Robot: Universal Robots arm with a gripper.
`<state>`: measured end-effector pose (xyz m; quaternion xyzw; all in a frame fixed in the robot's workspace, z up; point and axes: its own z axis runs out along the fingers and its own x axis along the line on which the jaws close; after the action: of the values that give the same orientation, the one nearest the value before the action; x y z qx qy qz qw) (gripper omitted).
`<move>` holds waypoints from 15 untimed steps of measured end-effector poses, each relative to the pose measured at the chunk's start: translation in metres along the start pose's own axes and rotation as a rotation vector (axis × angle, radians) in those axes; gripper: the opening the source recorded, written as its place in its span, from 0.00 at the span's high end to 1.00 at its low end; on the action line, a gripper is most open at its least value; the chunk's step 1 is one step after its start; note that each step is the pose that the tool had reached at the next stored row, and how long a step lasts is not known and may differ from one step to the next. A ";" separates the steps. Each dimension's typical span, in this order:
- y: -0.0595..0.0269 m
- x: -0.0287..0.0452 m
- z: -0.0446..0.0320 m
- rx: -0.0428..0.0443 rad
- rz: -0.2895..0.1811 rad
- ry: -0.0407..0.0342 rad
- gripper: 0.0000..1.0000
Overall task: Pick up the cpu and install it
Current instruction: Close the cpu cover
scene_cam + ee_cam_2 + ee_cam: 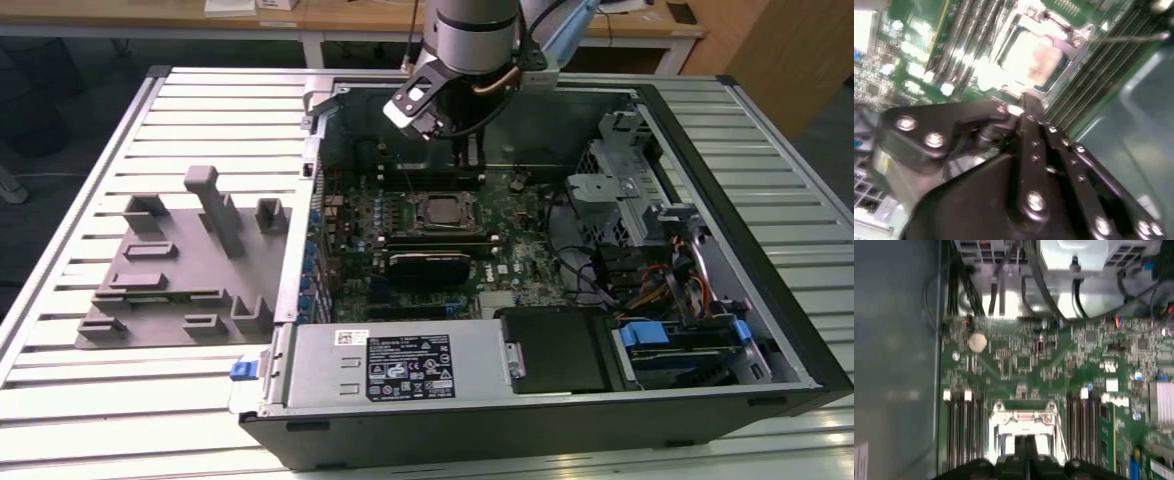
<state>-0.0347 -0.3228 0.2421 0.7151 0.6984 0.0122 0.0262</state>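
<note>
Second wrist view: the fingers (1030, 131) are pressed together with nothing between them, the gripper (1026, 104) poised by one edge of the socket frame (1074, 39). The cpu (1031, 62) lies flat inside that frame. On both sides run memory slots (966, 35), and the case wall (1136, 110) rises close beyond one bank. In the exterior view the arm (467, 40) hangs over the open-topped case (534, 425).
</note>
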 end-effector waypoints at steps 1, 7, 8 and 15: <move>0.0000 0.0000 -0.0001 0.0013 0.000 -0.0002 0.89; 0.0008 0.0000 0.0002 0.0300 0.000 -0.0008 0.89; 0.0008 0.0000 0.0003 0.0301 -0.001 -0.0008 0.89; 0.0008 0.0000 0.0003 0.0306 -0.001 -0.0008 0.89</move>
<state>-0.0339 -0.3228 0.2418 0.7152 0.6987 0.0013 0.0156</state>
